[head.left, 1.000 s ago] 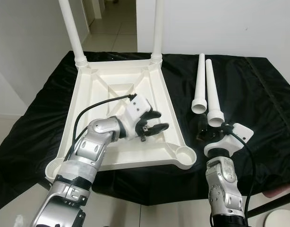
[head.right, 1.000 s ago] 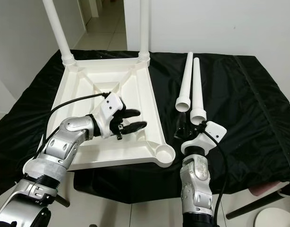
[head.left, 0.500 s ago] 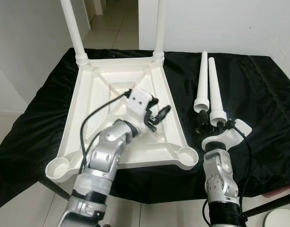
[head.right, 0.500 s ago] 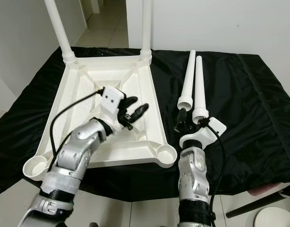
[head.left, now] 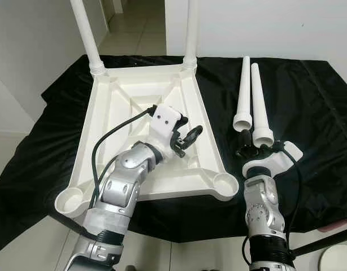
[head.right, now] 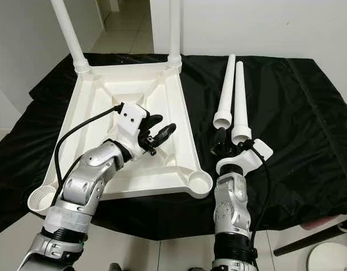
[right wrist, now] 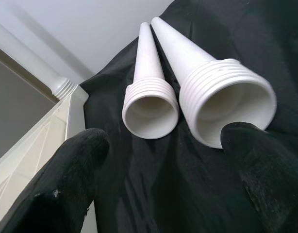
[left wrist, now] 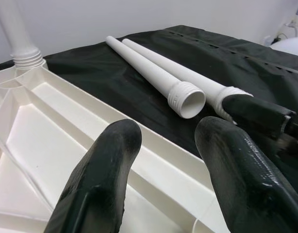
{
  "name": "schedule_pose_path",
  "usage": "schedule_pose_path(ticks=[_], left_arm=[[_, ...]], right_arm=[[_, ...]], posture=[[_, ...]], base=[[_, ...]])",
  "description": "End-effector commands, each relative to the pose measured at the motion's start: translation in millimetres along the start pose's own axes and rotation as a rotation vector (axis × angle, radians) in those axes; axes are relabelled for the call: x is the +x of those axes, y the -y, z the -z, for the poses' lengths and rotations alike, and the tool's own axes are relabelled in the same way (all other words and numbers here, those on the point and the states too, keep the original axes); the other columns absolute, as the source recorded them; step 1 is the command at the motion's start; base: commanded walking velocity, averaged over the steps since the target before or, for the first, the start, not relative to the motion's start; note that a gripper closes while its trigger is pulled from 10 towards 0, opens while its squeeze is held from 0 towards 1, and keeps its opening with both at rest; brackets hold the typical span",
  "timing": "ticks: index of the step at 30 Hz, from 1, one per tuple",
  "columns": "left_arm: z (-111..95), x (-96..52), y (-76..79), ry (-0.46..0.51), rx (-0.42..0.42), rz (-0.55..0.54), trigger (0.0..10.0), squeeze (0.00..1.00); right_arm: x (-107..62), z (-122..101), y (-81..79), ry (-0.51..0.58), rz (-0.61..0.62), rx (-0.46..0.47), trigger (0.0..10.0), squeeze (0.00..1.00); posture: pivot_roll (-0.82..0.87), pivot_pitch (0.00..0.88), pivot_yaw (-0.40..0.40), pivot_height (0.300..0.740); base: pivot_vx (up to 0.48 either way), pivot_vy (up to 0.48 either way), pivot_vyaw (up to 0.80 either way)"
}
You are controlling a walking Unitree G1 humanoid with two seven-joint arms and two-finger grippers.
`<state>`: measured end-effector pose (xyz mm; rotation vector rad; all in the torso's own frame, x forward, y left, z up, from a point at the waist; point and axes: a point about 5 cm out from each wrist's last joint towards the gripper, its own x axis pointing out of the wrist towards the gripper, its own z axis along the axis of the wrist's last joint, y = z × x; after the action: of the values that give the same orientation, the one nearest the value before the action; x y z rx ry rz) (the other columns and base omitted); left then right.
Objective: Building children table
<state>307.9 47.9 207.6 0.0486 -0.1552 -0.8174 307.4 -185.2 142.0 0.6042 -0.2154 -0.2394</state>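
White tabletop (head.left: 122,107); two legs fitted; two loose legs (head.left: 251,99).

I see a smooth, slightly glossy white plastic tabletop (head.left: 134,107) and ridged-threaded plastic legs (head.left: 250,99) lying on matt, wrinkled black cloth (head.left: 309,113), with my arms in brushed silver metal and fingers (left wrist: 100,179) of matt black rubber.

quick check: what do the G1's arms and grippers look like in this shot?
Two silver, ribbed metallic arms. Each wrist carries a white housing; the left gripper and right gripper each have two thick black fingers. A black cable loops from each housing back along its forearm.
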Motion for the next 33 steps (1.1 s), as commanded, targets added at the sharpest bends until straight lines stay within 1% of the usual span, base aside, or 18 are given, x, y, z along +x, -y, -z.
schedule_pose_path(ticks=[1,9,15,17,20,24,26,27,29,30,31,32,33], left_arm=[[0.4,-3.5,-2.3,-0.014,-0.003,-0.069,10.0,0.00],[-0.4,-7.1,-2.4,-0.025,-0.002,-0.068,10.0,0.00],[-0.9,-9.6,-2.1,-0.033,-0.001,-0.071,10.0,0.00],[-0.9,-9.6,-2.1,-0.033,-0.001,-0.071,10.0,0.00],[-1.5,-10.4,-1.0,-0.040,-0.003,-0.072,10.0,0.00],[-1.5,-10.6,-0.7,-0.042,-0.002,-0.073,10.0,0.00],[-1.9,-10.4,-0.7,-0.042,-0.003,-0.072,10.0,0.00],[-2.9,-9.6,-0.7,-0.040,-0.003,-0.072,10.0,0.00],[-3.2,-9.5,-0.7,-0.040,-0.004,-0.072,10.0,0.00],[-3.5,-9.1,-0.7,-0.040,-0.004,-0.072,10.0,0.00],[-3.5,-9.1,-0.7,-0.040,-0.004,-0.072,10.0,0.00],[-3.9,-8.6,-0.7,-0.040,-0.004,-0.072,10.0,0.00],[-4.4,-8.2,-0.6,-0.039,-0.004,-0.072,10.0,0.00]], right_arm=[[0.7,2.9,0.0,-0.002,0.012,0.032,10.0,0.00],[6.6,-1.2,1.4,0.010,0.009,0.030,10.0,0.00],[15.0,-8.8,2.1,0.031,0.000,0.019,10.0,0.00],[15.0,-8.8,2.1,0.031,0.000,0.019,10.0,0.00],[22.6,-14.6,-3.1,0.048,-0.022,0.011,10.0,0.00],[25.5,-16.4,-4.5,0.051,-0.031,0.009,10.0,0.00],[28.1,-17.6,-5.9,0.051,-0.043,0.009,10.0,0.00],[33.6,-19.2,-8.9,0.039,-0.069,0.007,10.0,0.00],[35.2,-19.4,-9.7,0.035,-0.077,0.006,10.0,0.00],[37.9,-19.7,-10.3,0.025,-0.084,0.004,6.5,0.00],[37.9,-19.7,-10.3,0.025,-0.084,0.004,6.5,0.00],[40.9,-19.8,-10.6,0.013,-0.089,0.008,4.2,0.00],[43.3,-19.9,-10.5,0.001,-0.091,0.012,3.2,0.00]], posture=[[0.03,0.141,0.093,0.740],[0.03,0.152,0.095,0.740],[0.04,0.168,0.096,0.740],[0.04,0.168,0.096,0.740],[0.05,0.170,0.098,0.740],[0.05,0.171,0.099,0.740],[0.05,0.171,0.100,0.740],[0.04,0.172,0.101,0.740],[0.04,0.172,0.101,0.740],[0.04,0.174,0.103,0.740],[0.04,0.174,0.103,0.740],[0.04,0.174,0.103,0.740],[0.04,0.175,0.103,0.740]], base=[[0.000,0.000,0.00],[0.000,0.000,0.00],[0.000,0.000,0.00],[0.000,0.000,0.00],[0.000,0.000,0.00],[0.000,0.000,0.00],[0.000,0.000,0.00],[0.000,0.000,0.00],[0.000,0.000,0.00],[0.000,0.000,0.00],[0.000,0.000,0.00],[0.000,0.000,0.00],[0.000,0.000,0.00]])
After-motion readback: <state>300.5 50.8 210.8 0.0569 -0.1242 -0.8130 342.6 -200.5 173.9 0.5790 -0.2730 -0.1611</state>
